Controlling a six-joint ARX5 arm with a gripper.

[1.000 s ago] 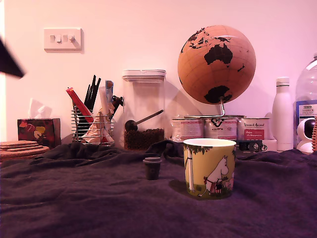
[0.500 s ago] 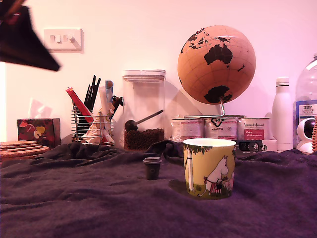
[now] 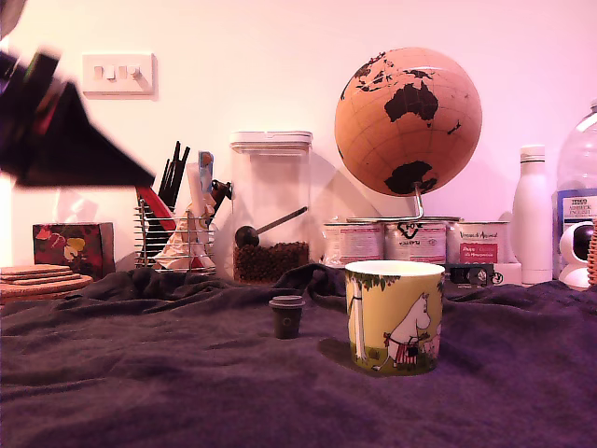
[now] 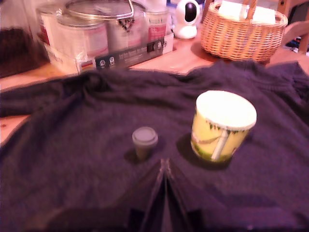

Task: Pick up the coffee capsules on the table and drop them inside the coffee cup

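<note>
Ahead of and below the dark gripper (image 4: 164, 166), jaws pressed together and empty, stands the small grey rimmed capsule (image 4: 145, 141), upright on the purple-black cloth surface (image 4: 72, 145), just left of the yellow-green mug (image 4: 223, 126) in the exterior view.

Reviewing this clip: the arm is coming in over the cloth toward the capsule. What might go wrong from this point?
1. The capsule is small and stands upright on wrinkled cloth; a slightly off approach may tip it or push it away.
2. The mug sits close beside the capsule, so the gripper, whose fingers look shut in the wrist view, might bump it once they spread.
3. Soft cloth could snag between the fingertips.
</note>
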